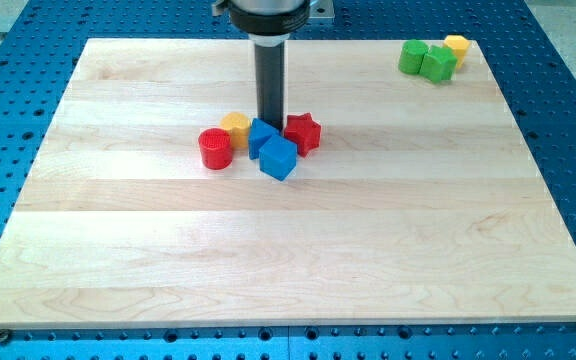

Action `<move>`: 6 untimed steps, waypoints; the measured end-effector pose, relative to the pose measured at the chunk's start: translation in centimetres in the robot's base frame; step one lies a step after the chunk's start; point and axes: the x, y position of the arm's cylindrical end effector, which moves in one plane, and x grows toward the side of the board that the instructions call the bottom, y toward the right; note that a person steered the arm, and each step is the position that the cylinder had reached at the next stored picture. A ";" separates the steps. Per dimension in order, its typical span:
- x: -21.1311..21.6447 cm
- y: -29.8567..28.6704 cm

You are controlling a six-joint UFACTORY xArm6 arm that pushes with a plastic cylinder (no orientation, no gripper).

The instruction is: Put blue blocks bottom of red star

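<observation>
A red star [304, 132] lies near the board's middle, a little toward the view's top. Two blue blocks sit just to its left: a blue cube [278, 158] below and left of the star, and another blue block [260, 135] behind it, touching it. My tip [271, 124] stands between the upper blue block and the red star, at their top side. The rod rises straight up from there to the arm's mount at the view's top.
A red cylinder [215, 148] and a yellow block [235, 127] sit left of the blue blocks. Two green blocks [427, 59] and a yellow block [456, 47] are clustered in the board's top right corner. The wooden board [288, 260] lies on a blue perforated table.
</observation>
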 end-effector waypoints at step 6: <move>5.1 2.4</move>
